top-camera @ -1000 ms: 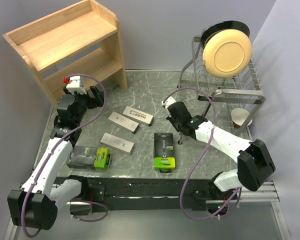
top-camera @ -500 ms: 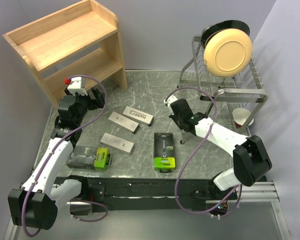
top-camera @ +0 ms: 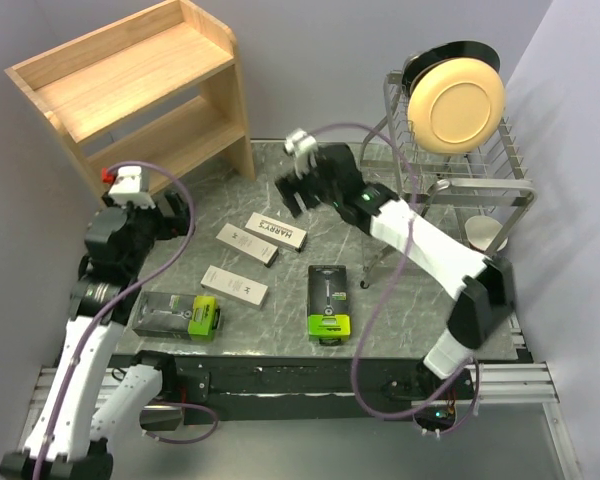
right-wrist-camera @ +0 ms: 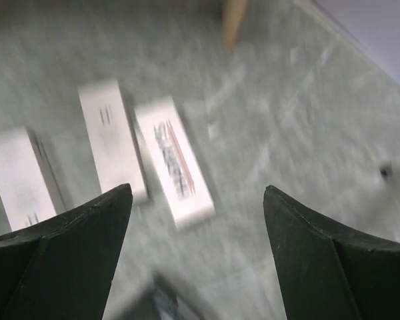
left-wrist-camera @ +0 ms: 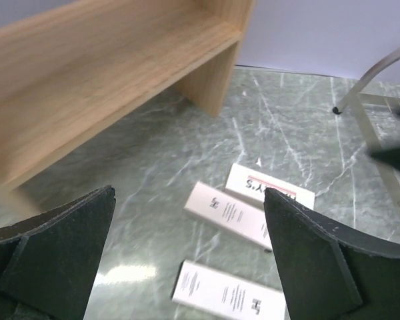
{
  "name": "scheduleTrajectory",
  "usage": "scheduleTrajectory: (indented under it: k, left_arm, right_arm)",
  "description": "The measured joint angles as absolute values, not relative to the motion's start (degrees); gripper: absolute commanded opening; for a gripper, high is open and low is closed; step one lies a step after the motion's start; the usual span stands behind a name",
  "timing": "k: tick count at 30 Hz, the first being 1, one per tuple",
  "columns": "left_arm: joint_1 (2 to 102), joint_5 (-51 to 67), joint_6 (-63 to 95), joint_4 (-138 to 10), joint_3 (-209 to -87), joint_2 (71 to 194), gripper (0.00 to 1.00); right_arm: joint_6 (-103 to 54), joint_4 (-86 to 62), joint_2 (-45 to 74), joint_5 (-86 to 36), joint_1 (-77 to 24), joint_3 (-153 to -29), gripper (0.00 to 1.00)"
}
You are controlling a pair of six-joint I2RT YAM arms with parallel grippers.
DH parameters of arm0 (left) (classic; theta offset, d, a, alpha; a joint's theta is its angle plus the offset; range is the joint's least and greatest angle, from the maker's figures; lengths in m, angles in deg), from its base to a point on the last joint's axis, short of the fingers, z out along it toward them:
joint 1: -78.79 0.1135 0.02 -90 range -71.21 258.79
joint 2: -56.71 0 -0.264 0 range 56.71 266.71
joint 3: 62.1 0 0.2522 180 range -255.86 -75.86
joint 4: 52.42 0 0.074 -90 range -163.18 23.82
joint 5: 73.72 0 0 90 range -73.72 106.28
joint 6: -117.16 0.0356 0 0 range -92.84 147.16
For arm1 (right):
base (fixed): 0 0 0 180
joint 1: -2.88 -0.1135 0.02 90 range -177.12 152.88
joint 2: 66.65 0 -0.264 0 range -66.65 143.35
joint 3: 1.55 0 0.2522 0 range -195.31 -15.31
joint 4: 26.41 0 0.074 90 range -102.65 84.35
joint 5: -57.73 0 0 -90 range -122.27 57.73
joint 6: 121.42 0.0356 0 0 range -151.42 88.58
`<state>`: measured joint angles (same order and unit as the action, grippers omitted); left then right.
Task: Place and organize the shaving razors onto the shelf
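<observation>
White razor boxes (top-camera: 276,232), grey-veined table (top-camera: 280,320), light-wood shelf (top-camera: 130,70)

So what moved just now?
The right end effector swung left and farther out, toward the light wooden shelf, ending near the three slim white boxes. The left end effector drew back a little. Neither grabbed anything. The white boxes and two black-and-green packs stayed put.

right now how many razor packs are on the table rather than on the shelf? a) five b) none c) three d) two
a: the lettered white box, the white box beside it, the nearer white box, the left green pack and the right green pack all lie on the table; the shelf holds none.
</observation>
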<state>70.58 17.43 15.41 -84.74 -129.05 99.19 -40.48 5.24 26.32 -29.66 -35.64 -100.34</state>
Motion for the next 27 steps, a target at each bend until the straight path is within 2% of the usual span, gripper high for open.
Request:
scheduleTrajectory:
  k: [4, 14, 18, 22, 23, 27]
  left_arm:
    - [72.09, 18.87, 16.53, -90.73, -132.35, 95.36, 0.97]
    - [78.04, 18.26, 16.86, -106.43, -138.12, 90.60, 0.97]
    - [79.02, 19.33, 17.31, -111.10, -138.97, 89.16, 0.97]
    - [81.34, 19.81, 17.95, -114.29, -139.62, 88.65, 0.97]
    - [81.99, 19.81, 18.06, -114.69, -139.71, 88.65, 0.97]
    - [84.59, 20.10, 18.10, -115.61, -139.78, 88.68, 0.96]
  right_arm:
    - [-35.93, 0.06, 38.69, -28.07, -35.60, -113.63, 0.84]
    - [-28.96, -18.48, 60.33, -29.44, -35.38, -129.94, 0.82]
    - [-27.06, -24.77, 66.03, -29.75, -34.83, -136.06, 0.82]
    - [-25.61, -28.99, 74.21, -31.41, -34.20, -149.57, 0.79]
    - [-25.24, -30.61, 75.15, -31.67, -34.07, -150.70, 0.76]
    - [-24.41, -34.32, 79.28, -32.59, -33.83, -156.47, 0.76]
